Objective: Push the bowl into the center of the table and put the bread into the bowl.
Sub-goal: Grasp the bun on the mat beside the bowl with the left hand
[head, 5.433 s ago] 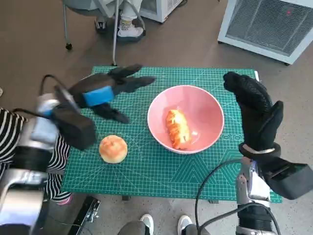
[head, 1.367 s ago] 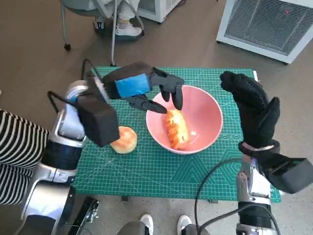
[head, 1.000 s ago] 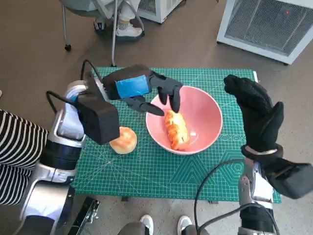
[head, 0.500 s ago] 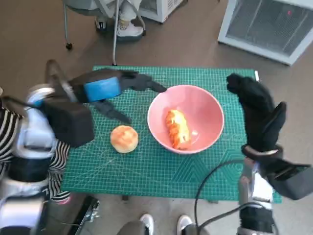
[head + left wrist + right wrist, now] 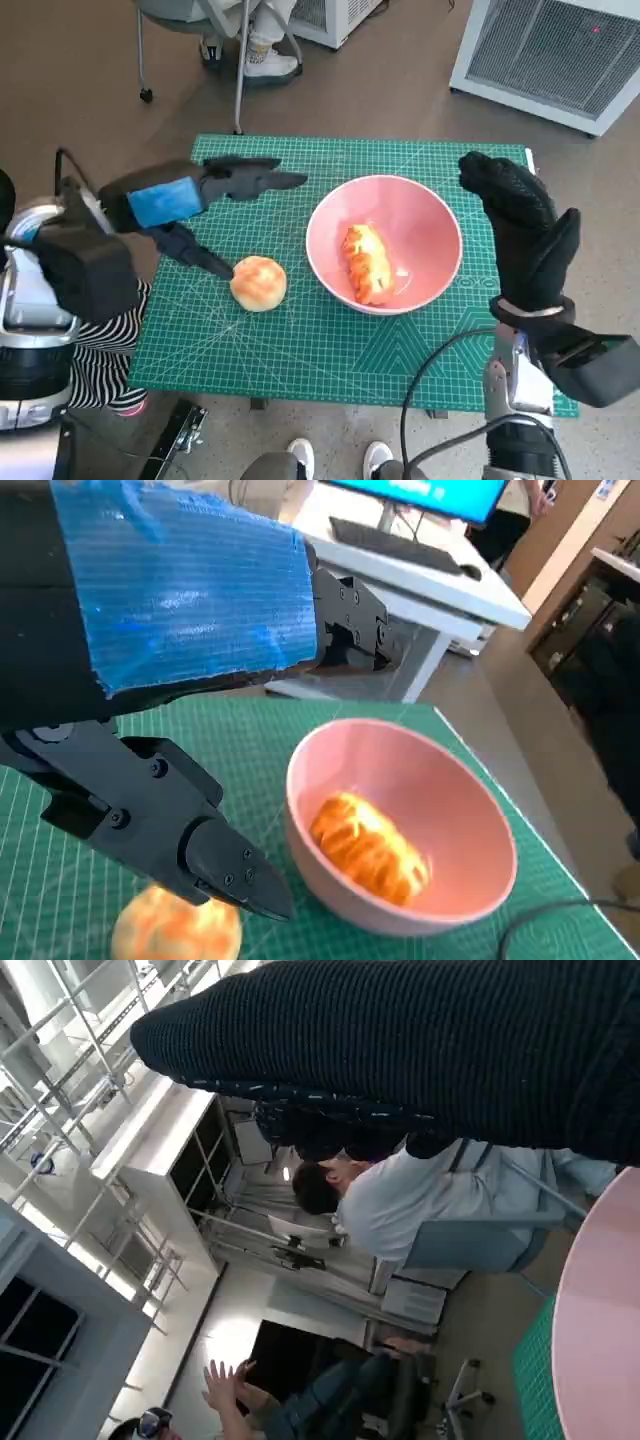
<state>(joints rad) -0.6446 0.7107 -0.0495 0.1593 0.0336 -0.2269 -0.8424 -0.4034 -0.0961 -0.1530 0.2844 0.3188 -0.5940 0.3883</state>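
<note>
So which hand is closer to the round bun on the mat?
Left. The left hand hovers open right beside the round bun, one finger well above it. The right hand is far off, past the bowl.

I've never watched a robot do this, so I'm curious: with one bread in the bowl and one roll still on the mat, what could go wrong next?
The round roll lies on the green mat, right by the left hand; its spread fingers could nudge it and roll it away instead of grasping it. The pink bowl already holds a long bread, and a careless drop could hit the rim. The right hand stands beside the bowl and could bump it.
</note>
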